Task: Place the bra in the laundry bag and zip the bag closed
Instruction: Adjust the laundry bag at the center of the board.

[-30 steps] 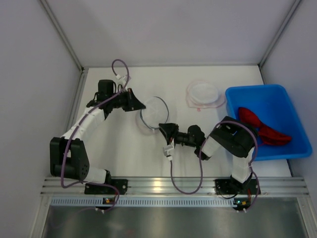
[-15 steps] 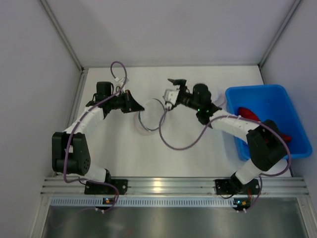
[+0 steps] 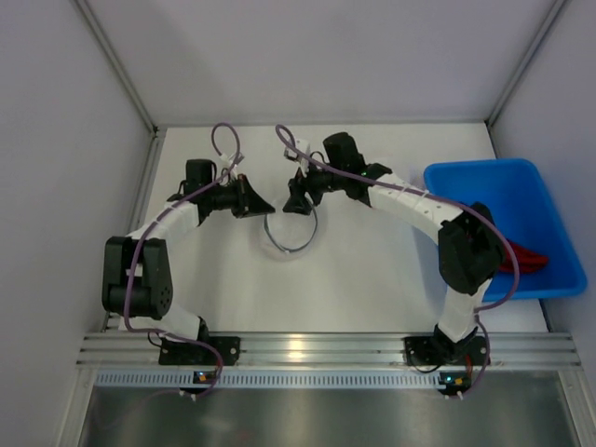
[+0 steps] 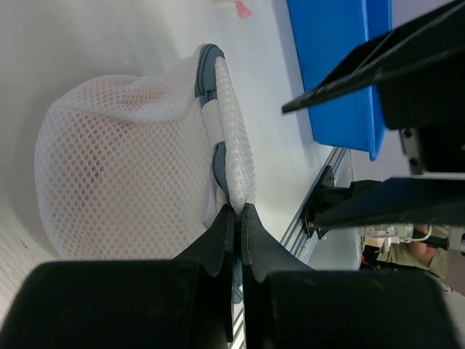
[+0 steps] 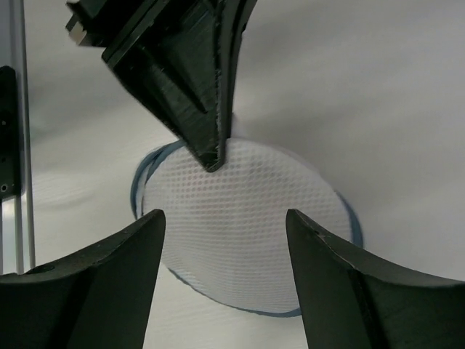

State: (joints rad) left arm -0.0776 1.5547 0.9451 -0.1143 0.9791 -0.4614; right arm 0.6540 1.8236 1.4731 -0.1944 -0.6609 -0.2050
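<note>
Left gripper (image 4: 236, 211) is pinched tight on the rim of the mesh laundry bag (image 3: 291, 228), which is held up over mid-table, bulging. Right gripper (image 5: 223, 218) is spread wide and holds nothing, low over the bag's far side, just beside the left gripper's tips. The bra (image 3: 533, 260), red, sits in the blue bin (image 3: 521, 182) at the right table edge, partly hidden by the right arm's elbow. The right arm crosses between bin and bag. The table (image 3: 372, 279) is bare near the bag's front.
</note>
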